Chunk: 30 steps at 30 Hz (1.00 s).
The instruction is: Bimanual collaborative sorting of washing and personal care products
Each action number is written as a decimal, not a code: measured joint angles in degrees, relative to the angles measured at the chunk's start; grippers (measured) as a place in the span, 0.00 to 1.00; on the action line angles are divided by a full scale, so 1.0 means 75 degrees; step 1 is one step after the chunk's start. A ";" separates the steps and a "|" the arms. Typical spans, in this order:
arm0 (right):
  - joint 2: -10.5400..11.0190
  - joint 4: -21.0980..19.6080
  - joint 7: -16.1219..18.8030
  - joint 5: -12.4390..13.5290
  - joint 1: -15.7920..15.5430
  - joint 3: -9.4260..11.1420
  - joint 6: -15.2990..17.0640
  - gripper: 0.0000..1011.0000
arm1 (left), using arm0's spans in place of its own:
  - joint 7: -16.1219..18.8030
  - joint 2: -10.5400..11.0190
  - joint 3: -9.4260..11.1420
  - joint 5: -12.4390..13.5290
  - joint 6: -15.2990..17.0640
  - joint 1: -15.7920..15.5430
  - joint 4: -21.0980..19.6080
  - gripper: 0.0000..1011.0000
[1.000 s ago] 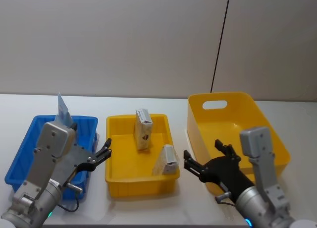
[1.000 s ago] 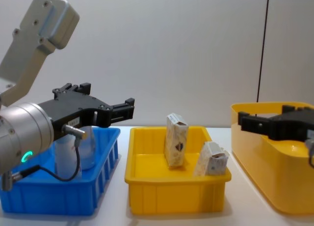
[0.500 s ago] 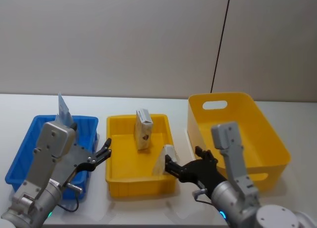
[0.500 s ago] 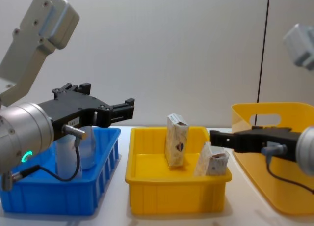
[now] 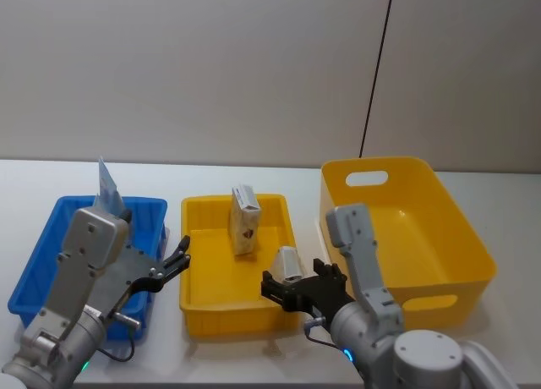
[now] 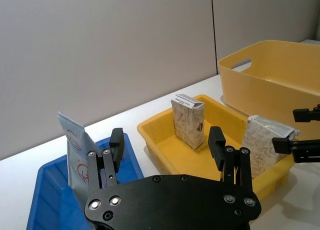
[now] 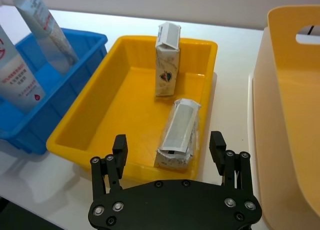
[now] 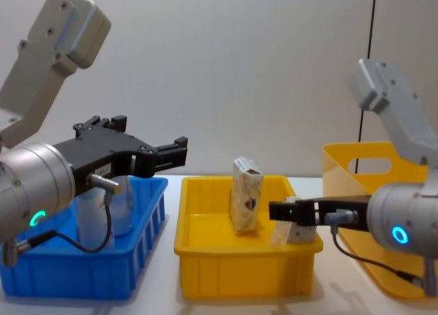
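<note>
White table (image 5: 34,182); yellow tray's rim (image 5: 228,308) fronts tilted carton (image 5: 286,259).

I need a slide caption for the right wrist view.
Open right tool poised before a leaning carton in the yellow tray, upright carton beyond.

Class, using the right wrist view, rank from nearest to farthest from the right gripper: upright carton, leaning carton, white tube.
1. Leaning carton, yellow tray, just ahead of the right gripper.
2. Upright carton, tray's far end.
3. White tube, blue bin.

My right gripper (image 7: 169,140) is matt black; the shallow yellow plastic tray (image 7: 125,105) shines smooth and glossy; the upright beige cardboard carton (image 7: 166,70) looks matt.
</note>
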 joint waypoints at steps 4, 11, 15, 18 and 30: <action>-0.0164 0.0215 -0.0150 -0.0079 0.0154 -0.0030 0.0200 0.99 | 0.0000 0.0000 -0.0001 0.0000 0.0000 0.0000 0.0000 0.99; -0.0356 0.0473 -0.0309 -0.0172 0.0339 -0.0057 0.0379 0.99 | 0.0000 0.0000 0.0000 0.0001 0.0000 0.0000 0.0000 0.99; -0.0464 0.0659 -0.0358 -0.0233 0.0462 -0.0091 0.0453 0.99 | 0.0000 0.0000 0.0000 0.0000 0.0000 0.0000 0.0000 0.99; -0.0513 0.0745 -0.0371 -0.0273 0.0527 -0.0113 0.0470 0.99 | 0.0000 0.0000 0.0000 0.0000 0.0000 0.0000 0.0000 0.99; -0.0757 0.1297 -0.0407 -0.0443 0.0880 -0.0205 0.0471 0.99 | 0.0000 0.0001 0.0000 0.0000 0.0000 0.0000 0.0000 0.99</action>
